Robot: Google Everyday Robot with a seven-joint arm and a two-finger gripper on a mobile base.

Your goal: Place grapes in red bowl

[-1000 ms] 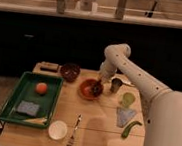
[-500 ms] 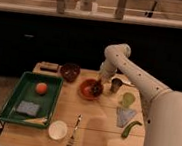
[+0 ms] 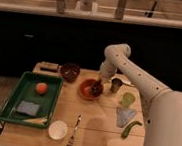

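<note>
A white bowl (image 3: 57,129) and a fork (image 3: 73,133) lie near the front edge. Farther back, the gripper (image 3: 99,84) hangs over the right side of the red bowl (image 3: 84,89), clenched, with the dark grapes (image 3: 96,90) below it. A maroon bowl (image 3: 70,72) sits far-left of it.

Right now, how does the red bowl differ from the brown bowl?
The red bowl is bright orange-red; the brown bowl is dark maroon. The gripper, shut, sits low over the red bowl's right side; nothing is above the brown bowl. Both are round and upright on the table.
</note>
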